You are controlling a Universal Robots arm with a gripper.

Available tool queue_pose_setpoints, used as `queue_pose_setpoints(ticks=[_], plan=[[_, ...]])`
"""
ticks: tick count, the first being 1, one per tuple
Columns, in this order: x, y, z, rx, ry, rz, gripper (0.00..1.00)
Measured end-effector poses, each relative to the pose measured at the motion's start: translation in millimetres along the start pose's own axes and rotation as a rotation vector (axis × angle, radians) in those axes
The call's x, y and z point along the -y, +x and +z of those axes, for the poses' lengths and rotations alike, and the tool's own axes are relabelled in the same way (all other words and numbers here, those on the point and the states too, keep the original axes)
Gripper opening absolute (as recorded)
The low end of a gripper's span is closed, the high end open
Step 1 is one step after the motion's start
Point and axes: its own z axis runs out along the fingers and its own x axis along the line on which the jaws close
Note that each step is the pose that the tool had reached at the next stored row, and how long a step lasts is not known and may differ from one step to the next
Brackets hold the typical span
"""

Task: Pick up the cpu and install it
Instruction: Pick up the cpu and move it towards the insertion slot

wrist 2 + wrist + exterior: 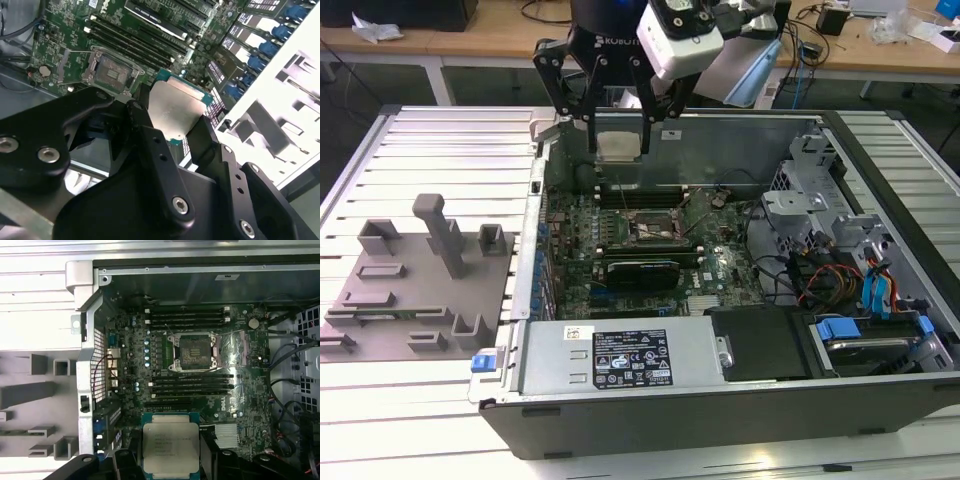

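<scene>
1. Pincer (620,148) was clamped on the cpu (620,142), its two black fingers (150,145) pressed to opposite edges and spread no wider than the chip.
2. From where I stood, the cpu hung in the air near the far wall of the computer case (720,375), above the green motherboard (720,265). Its silvery top showed in both wrist views.
3. The socket (658,228) sat between the rows of memory slots (187,317), well apart from the chip, and looked uncovered.
4. I judged the step in hand to be the carry to that socket. Doing it well seemed to call for a level chip and a grip kept to the rim alone.
5. The chip's sides would need squaring to the socket's metal frame. To my eye, a straight descent would suit better than any sliding, since a tilted or skewed chip could harm the contacts.
</scene>
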Motion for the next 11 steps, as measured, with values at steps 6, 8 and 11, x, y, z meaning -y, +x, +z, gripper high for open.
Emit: queue_pose_setpoints(ticks=[6, 8, 11], plan=[[0.0, -10.9, 13.4, -0.0032, 0.0002, 0.000, 0.55], [0.0, -16.9, 19.2, -0.0052, 0.0004, 0.000, 0.55], [-0.1, -23.4, 26.6, -0.0074, 0.0004, 0.000, 0.55]])
